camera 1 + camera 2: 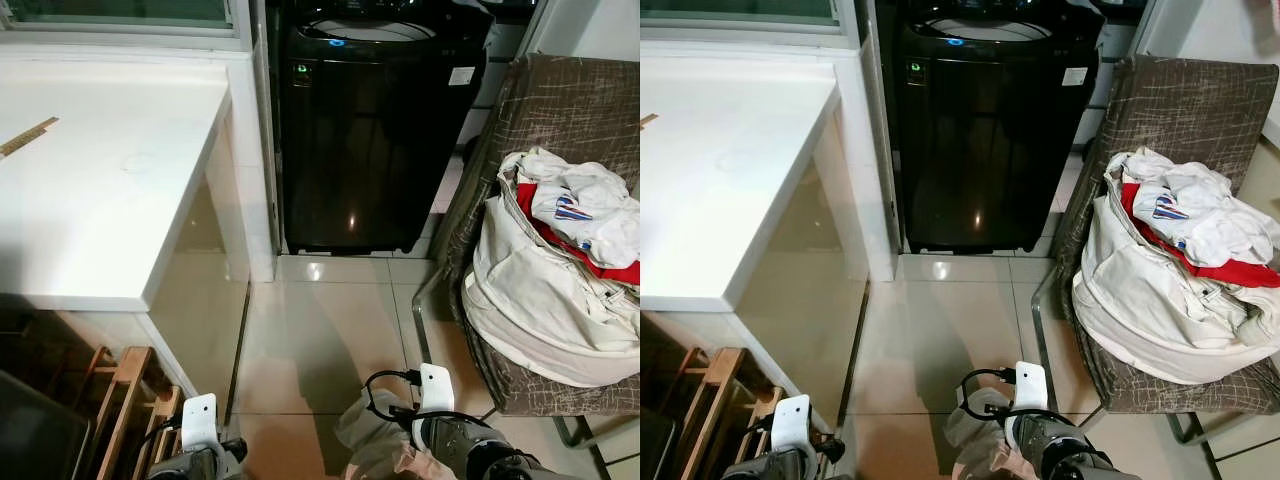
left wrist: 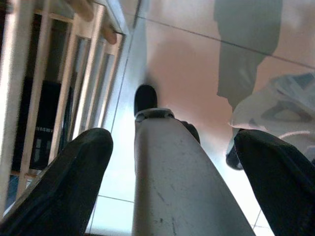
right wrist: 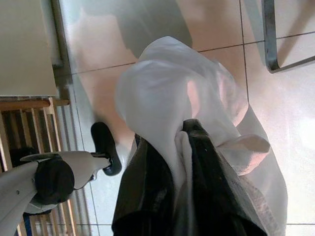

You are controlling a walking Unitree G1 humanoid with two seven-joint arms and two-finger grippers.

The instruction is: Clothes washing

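A black top-loading washing machine [image 1: 370, 120] stands straight ahead against the far wall, a blue light on its panel. On a brown chair [image 1: 560, 100] to the right sits a cream laundry bag [image 1: 540, 300] heaped with white and red clothes [image 1: 590, 215]. My right gripper [image 3: 184, 142] hangs low at my side, shut on a pale, thin garment [image 3: 162, 83] that drapes over the fingers; the same garment [image 1: 365, 430] shows at the bottom of the left eye view. My left gripper [image 2: 172, 162] hangs open over the floor beside my leg, with nothing in it.
A white counter [image 1: 100, 170] runs along the left, with a wooden slatted rack [image 1: 120, 400] beneath it. Glossy beige tiles [image 1: 320, 330] stretch from me to the washer. The chair's metal legs [image 1: 420, 320] stand on the floor at the right.
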